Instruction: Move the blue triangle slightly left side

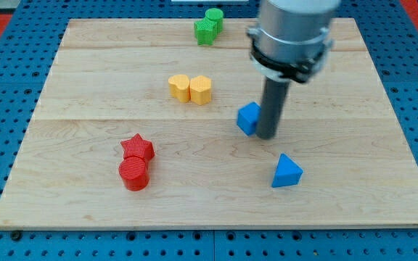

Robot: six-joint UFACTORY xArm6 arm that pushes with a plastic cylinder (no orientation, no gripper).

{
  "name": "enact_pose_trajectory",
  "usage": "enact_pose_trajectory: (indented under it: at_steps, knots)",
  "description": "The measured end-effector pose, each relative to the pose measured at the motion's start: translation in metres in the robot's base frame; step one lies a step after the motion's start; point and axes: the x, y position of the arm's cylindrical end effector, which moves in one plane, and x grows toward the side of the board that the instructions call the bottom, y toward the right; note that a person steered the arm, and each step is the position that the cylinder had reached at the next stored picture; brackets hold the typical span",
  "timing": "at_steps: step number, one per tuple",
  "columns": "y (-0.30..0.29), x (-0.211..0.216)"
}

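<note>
Standing over the middle of the counter, the rod had my tip planted just beside a blue block, on that block's right side and seemingly touching it. That was not the block the task named. The blue triangle lay apart from the tip, below it and a little to the right, toward the counter's bottom edge and right of centre.

That relation was what the coming move turned on. To send the triangle slightly left, the tip would need to meet its right face, and at this moment the tip sat up and to the left of it, on the wrong side. My guess was that it would have to pass around the triangle, toward the right edge, and come down level with it before pushing. A straight run down from where it stood risked knocking the triangle toward the bottom edge instead.

No jaws existed on this arm; it ended in the bare rod, grasping nothing.

The stretch of counter left of the triangle looked open, so a short shove had room. The red star and red cylinder sat well off toward the bottom left corner, the two yellow blocks were up near the middle, and the green blocks sat by the top edge.
</note>
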Motion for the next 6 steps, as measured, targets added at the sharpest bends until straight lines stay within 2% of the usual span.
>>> enact_pose_trajectory:
  at_steps: [1,2,3,4,5,6]
  knots:
    - [-0.033,-0.013]
    - [0.055,0.004]
    - [0.096,0.078]
    - [0.016,0.074]
    - [0.049,0.07]
    - [0.064,0.119]
